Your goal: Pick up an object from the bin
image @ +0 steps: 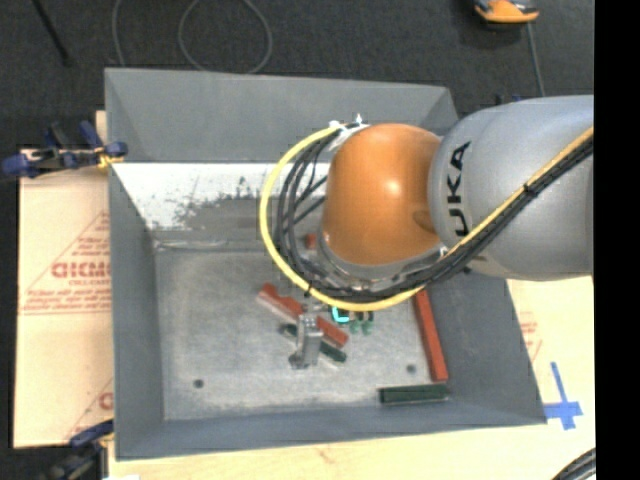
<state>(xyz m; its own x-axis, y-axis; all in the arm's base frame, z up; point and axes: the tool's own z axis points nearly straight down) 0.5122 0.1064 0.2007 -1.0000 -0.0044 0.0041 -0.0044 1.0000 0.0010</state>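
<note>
red strip [281,301] lies in a small heap at the middle of the bin [200,318], with a red piece [333,337] and a green bit [357,321] just beside it. end effector [308,346] is down in this heap, between the strip and the piece; whether it is released or clenched cannot be told. long red bar [432,338] and dark green bar [413,395] lie at lower right.

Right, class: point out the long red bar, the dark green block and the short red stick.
long red bar [431,340]: camera view, middle of its length.
dark green block [413,395]: camera view, centre of its top.
short red stick [277,300]: camera view, its left half.
</note>
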